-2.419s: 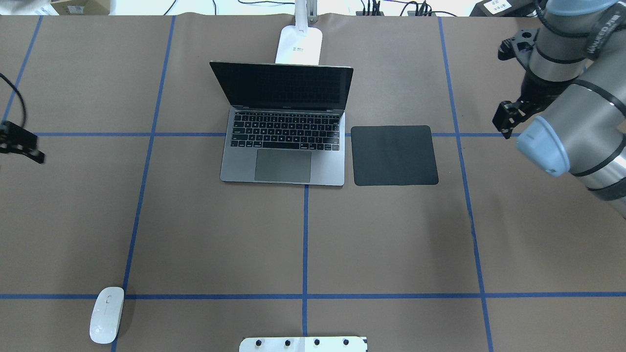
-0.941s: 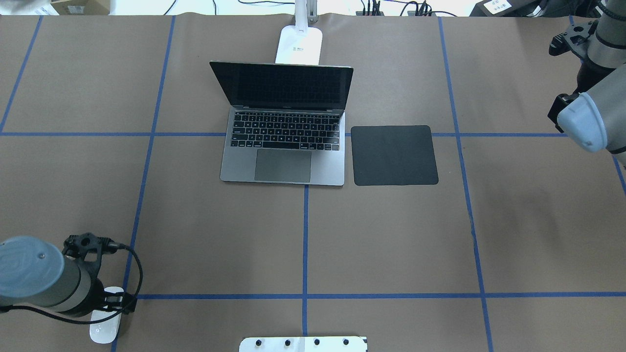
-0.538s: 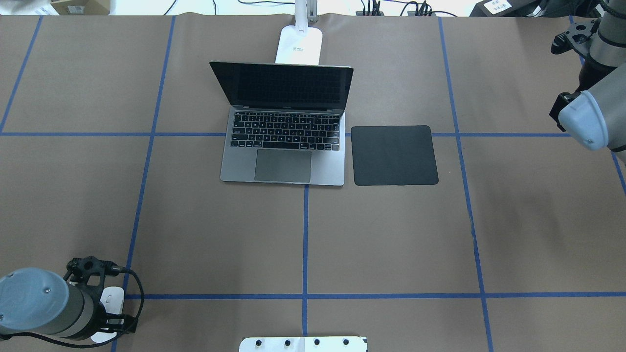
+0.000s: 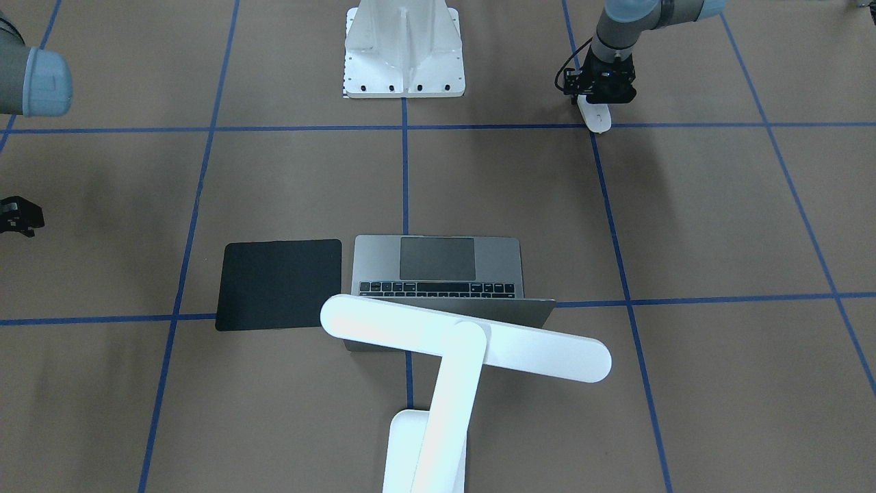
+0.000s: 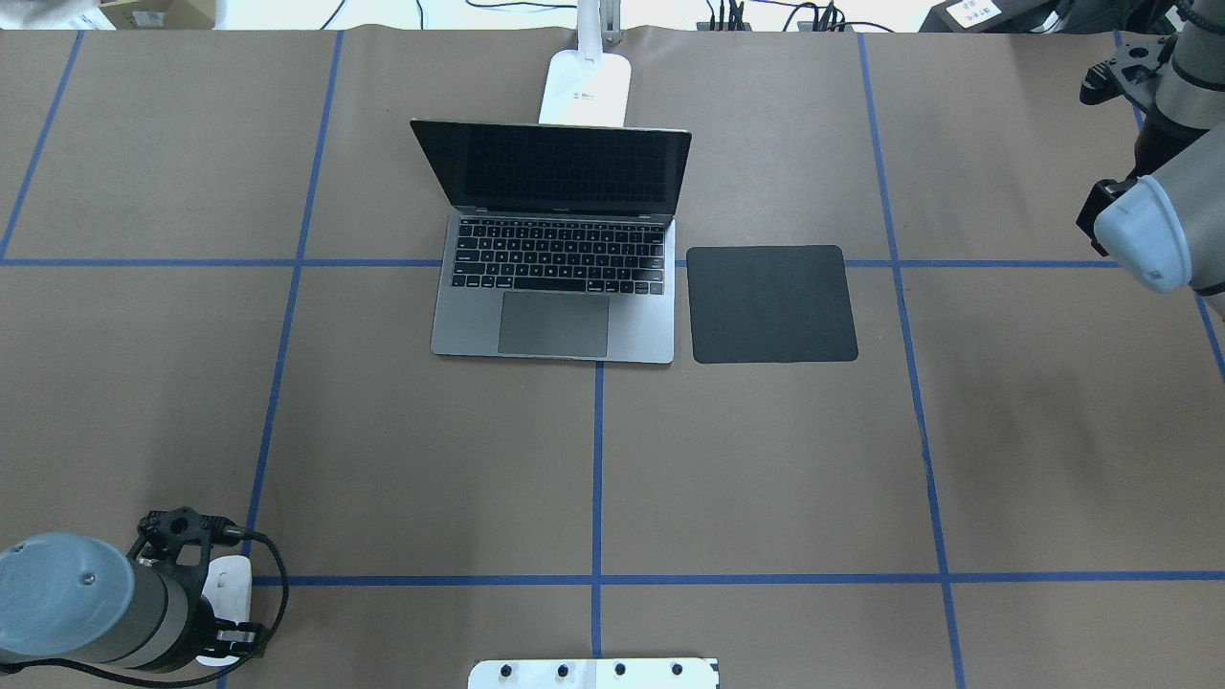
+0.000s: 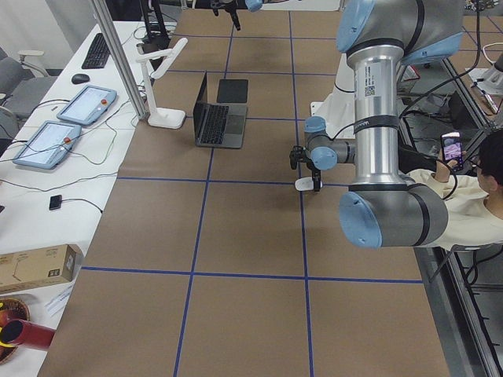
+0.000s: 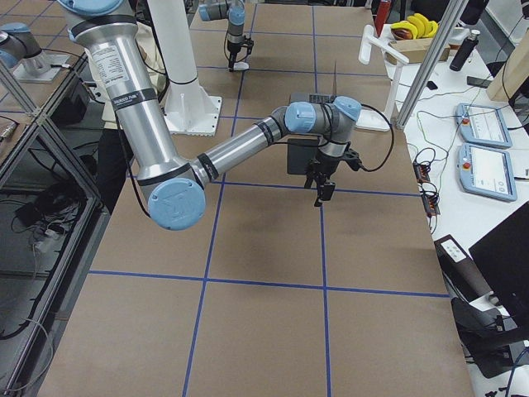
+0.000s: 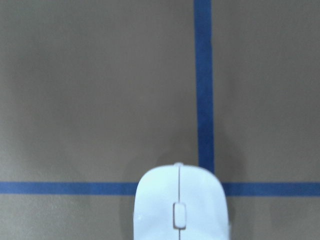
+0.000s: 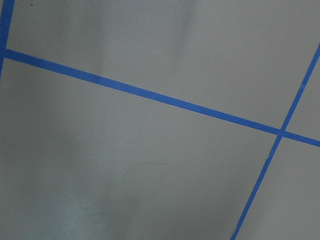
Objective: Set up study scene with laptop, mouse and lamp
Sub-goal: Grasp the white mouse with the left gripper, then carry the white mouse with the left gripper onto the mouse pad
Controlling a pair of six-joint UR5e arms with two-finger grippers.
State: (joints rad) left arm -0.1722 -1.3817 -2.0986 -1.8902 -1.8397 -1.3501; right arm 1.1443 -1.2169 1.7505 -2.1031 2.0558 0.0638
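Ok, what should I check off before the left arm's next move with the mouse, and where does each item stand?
1. The left gripper is over the mouse: ok.
2. The left gripper is shut on the mouse: cannot tell, no view shows its grip.
3. The black mat lies flat beside the laptop: ok.
4. The laptop is open, with the lamp behind it: ok.
5. The right gripper is well away from the black mat: ok.
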